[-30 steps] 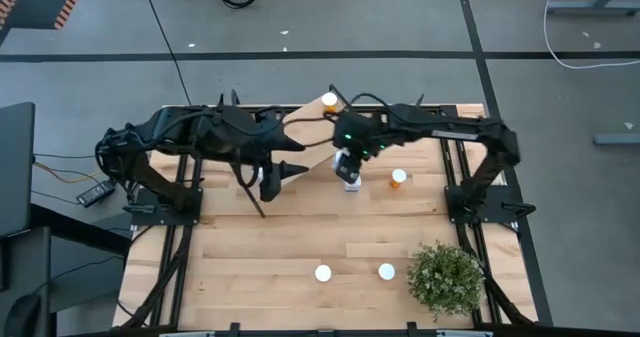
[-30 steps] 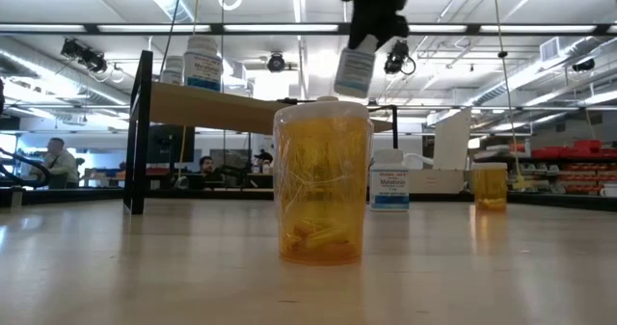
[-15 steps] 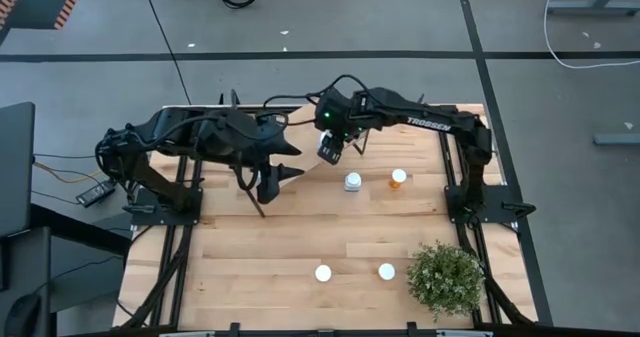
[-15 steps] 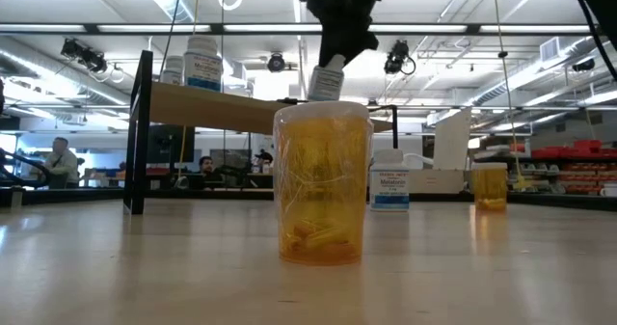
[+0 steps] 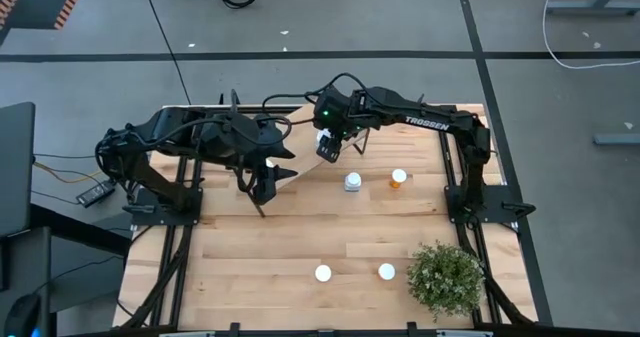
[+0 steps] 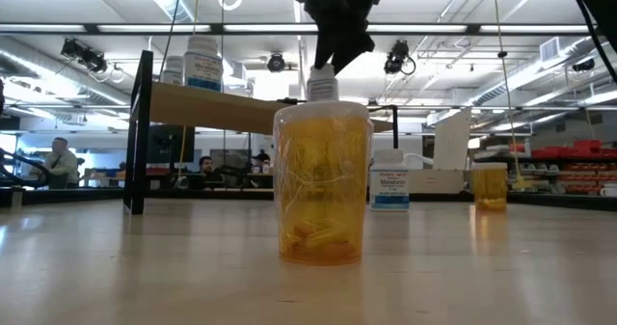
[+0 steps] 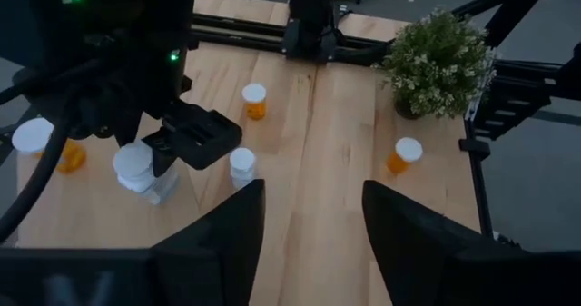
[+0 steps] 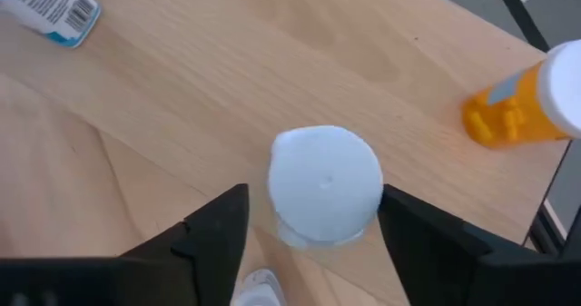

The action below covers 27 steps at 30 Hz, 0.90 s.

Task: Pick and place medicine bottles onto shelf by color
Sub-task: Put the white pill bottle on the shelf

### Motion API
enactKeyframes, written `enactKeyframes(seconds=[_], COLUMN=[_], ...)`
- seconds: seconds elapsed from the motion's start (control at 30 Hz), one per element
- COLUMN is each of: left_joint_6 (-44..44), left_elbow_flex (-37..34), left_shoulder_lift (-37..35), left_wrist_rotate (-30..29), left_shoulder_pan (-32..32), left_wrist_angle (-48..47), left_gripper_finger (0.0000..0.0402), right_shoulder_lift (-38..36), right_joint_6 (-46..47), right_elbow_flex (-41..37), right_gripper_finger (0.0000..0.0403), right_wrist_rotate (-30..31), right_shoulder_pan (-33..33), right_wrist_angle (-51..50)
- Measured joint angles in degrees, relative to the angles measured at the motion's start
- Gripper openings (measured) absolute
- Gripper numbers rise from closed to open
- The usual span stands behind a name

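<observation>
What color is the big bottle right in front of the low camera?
Orange bottle, see-through, best in the low view.

High cam looks straight down on the whole counter [image 5: 250, 257]; low cam sits at counter-top height, facing level into the room, an orange bottle [image 6: 322, 182] very close to the lens. Left wrist cam looks across the counter toward the potted plant [image 7: 439, 61]; right wrist cam looks close down on a white-capped bottle [image 8: 325, 184]. High and left wrist views share the plant [image 5: 446, 279].
</observation>
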Motion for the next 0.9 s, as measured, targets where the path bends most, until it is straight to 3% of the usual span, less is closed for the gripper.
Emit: enactKeyframes(seconds=[0.17,0.33,0.47,0.6,0.7,0.8,0.9], left_joint_6=[0.0,-0.1,-2.5,-11.4,-22.8,-31.8,-35.2], left_elbow_flex=[0.0,0.0,0.0,0.0,0.0,0.0,0.0], left_shoulder_lift=[0.0,0.0,0.0,0.0,0.5,1.6,3.8], left_wrist_rotate=[0.0,-1.5,-6.3,-15.4,-19.7,-18.6,-13.3], left_shoulder_pan=[0.0,0.0,0.2,1.7,4.2,7.2,9.9], left_wrist_angle=[0.0,-0.1,-0.1,0.0,0.0,0.8,2.4], left_gripper_finger=[0.0187,0.0187,0.0186,0.0186,0.0184,0.0183,0.0190], right_shoulder_lift=[0.0,-1.6,-5.3,-9.7,-12.9,-15.8,-18.3], right_joint_6=[0.7,1.2,2.3,4.1,5.4,6.6,7.2], right_elbow_flex=[0.0,0.0,0.1,0.1,0.1,0.1,0.1], right_gripper_finger=[0.0282,0.0288,0.0289,0.0289,0.0289,0.0289,0.0289], right_wrist_rotate=[0.7,1.6,2.4,3.9,5.1,5.9,6.4], right_shoulder_pan=[0.0,0.2,0.2,0.4,0.5,0.4,0.4], right_wrist_angle=[0.2,-1.0,-2.7,-4.4,-5.1,-5.5,-5.5])
